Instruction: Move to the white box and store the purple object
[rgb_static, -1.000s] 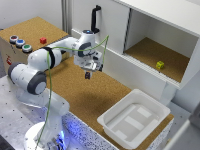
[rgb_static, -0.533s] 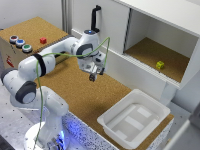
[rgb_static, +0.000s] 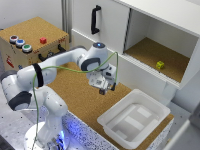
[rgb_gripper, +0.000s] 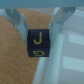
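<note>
Cork-topped table (rgb_static: 75, 97), pincer (rgb_static: 103, 90) clamped on purple object (rgb_gripper: 37, 42) marked J, hanging near white box (rgb_static: 134, 121), not above it

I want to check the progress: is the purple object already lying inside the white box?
No: the white box holds nothing, and the gripper holds the purple object between its fingers.

A brown cork-textured tabletop (rgb_static: 82, 95) runs diagonally from the left-centre of the exterior view down to the lower right. Directly on it, at the lower right of the frame, sits a shallow white plastic rectangular tub with rounded corners and a flared rim (rgb_static: 134, 119). At the upper left stands a tan cork-covered box (rgb_static: 34, 42) bearing round coloured buttons and a small red square. In the cabinet's open compartment at the upper right, a brown shelf floor (rgb_static: 150, 56) carries a small yellow-green cube (rgb_static: 160, 65).
</note>
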